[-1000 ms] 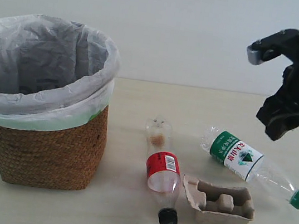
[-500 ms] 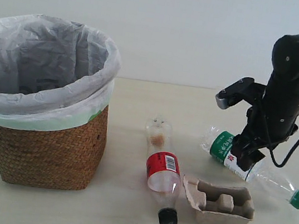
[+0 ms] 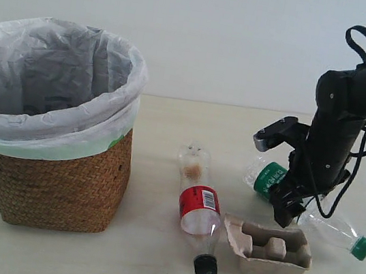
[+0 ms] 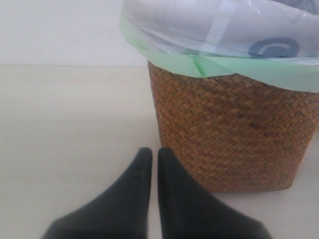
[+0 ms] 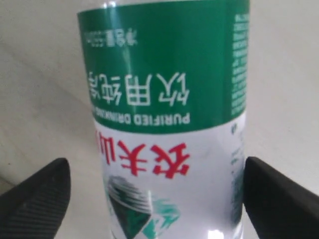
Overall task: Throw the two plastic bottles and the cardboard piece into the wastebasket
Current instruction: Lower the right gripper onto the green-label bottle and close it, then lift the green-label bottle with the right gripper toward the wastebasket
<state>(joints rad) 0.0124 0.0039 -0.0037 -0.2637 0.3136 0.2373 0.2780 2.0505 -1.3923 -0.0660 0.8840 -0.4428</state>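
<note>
The bottle with the green-and-white label [image 3: 270, 179] lies on the table at the right, its green cap [image 3: 361, 248] pointing right. My right gripper [image 3: 289, 211] is down over its label, open, one finger on each side of the green-and-white labelled bottle [image 5: 164, 124]. The red-labelled bottle [image 3: 198, 208] with a black cap lies at the centre. Beside it on the right sits the cardboard piece [image 3: 268, 250]. The wicker wastebasket [image 3: 52, 179] stands at the left. My left gripper [image 4: 150, 154] is shut and empty, low by the wastebasket [image 4: 229, 139].
The bag lining [image 3: 54, 76] spreads wide over the wastebasket's rim. A light wall stands behind the table. The left arm does not show in the exterior view. The cardboard piece lies just in front of the right gripper.
My right arm has come down from the upper right and now straddles the green-labelled bottle. The other things have stayed where they were.
</note>
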